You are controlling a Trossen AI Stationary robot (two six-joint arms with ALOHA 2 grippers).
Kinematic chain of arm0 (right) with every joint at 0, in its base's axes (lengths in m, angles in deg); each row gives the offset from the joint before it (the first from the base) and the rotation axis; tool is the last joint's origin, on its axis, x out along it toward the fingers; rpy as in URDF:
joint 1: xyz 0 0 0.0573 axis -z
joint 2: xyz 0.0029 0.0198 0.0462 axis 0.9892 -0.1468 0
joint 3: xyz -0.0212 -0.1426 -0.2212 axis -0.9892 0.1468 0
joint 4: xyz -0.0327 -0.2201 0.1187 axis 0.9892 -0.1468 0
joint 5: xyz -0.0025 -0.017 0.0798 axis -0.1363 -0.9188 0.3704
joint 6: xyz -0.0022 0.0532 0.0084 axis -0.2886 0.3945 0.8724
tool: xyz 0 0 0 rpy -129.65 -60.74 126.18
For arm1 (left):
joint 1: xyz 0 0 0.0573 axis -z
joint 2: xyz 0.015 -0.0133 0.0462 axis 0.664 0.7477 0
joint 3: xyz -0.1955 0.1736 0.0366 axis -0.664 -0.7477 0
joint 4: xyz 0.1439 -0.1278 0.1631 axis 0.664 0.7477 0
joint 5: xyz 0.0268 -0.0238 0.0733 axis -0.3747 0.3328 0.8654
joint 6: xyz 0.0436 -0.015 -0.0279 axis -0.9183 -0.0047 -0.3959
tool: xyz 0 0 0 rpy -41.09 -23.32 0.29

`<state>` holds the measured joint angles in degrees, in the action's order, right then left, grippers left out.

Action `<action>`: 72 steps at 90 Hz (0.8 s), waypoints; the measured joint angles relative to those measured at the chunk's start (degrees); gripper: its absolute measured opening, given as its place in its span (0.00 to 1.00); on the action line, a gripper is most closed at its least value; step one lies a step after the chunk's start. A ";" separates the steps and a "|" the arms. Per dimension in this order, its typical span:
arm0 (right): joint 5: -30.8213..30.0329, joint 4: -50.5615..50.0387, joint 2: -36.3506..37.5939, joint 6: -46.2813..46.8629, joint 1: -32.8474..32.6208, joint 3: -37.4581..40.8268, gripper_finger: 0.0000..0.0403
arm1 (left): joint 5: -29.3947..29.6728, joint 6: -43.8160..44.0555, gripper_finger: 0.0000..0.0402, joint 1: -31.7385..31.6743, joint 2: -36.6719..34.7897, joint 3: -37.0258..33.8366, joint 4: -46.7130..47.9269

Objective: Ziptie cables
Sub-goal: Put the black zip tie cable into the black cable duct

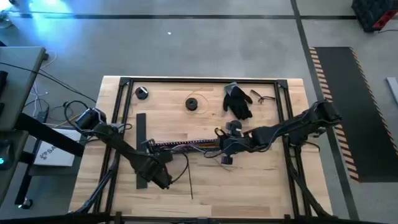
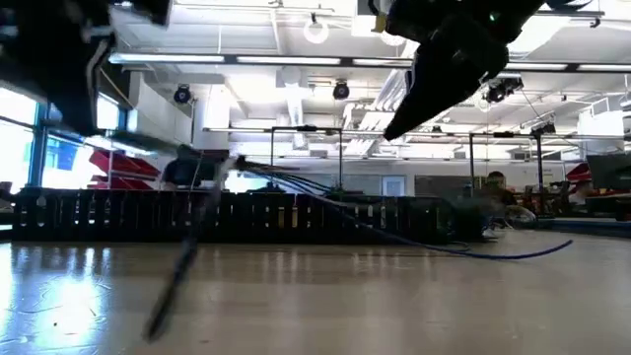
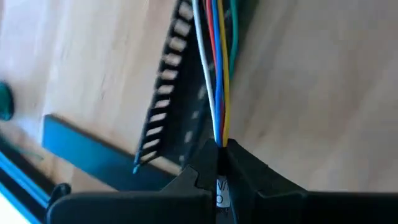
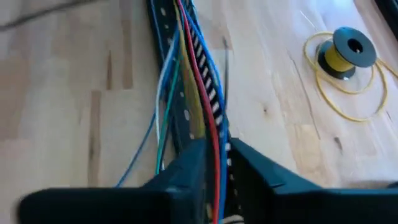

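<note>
The cables [image 1: 186,145] are laid along the middle of the table [image 1: 205,180], over a black slotted duct [image 3: 163,99] that runs between the two arms. In the wrist views the bundle is seen to consist of thin wires — white, blue, red, yellow and green among them — running lengthwise over the duct. In the low view the wires are seen rising off the duct at one end and trailing down onto the wood at the other.

The step in hand is judged to be the gathering and holding of the bundle during tying; a black zip tie is looped around the wires near the left gripper, its long tail sticking out. For the next move, the wires would have to be kept drawn together and steady at both ends so that the tie around them can be pulled tight.

The left gripper [image 3: 219,163] is positioned at the left end of the bundle, and its fingers are closed narrowly on the wire ends, which run straight out from between the tips. The right gripper [image 4: 214,155] is positioned at the right end, over the duct; its fingers stand a narrow gap apart with the red wire and its neighbours passing between them — whether they are actually clamped cannot be told.

Farther back on the table a black glove [image 1: 238,101], a yellow wire spool [image 4: 345,51] and a black spool [image 1: 142,93] are lying, well apart from the bundle.
</note>
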<state>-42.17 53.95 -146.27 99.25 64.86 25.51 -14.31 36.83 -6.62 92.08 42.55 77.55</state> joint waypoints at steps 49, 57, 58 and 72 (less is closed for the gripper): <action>-19.30 25.71 -17.82 -10.49 -6.59 -5.93 0.74 | 6.73 -6.48 0.00 1.29 -0.02 19.48 -0.25; -28.59 25.11 -20.29 -9.54 -6.51 -8.43 0.72 | 7.39 -6.56 0.00 2.00 -0.02 21.36 -0.24; -29.51 25.05 -20.51 -9.48 -6.51 -8.66 0.72 | 7.47 -6.56 0.00 2.13 -0.02 21.56 -0.24; -33.65 19.19 -20.27 -9.01 -5.95 -10.27 0.64 | 8.19 -6.10 0.00 4.61 -0.02 24.04 0.31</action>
<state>-75.83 73.13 -166.54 90.24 58.92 15.24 -6.11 30.73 -2.01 92.06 66.59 77.86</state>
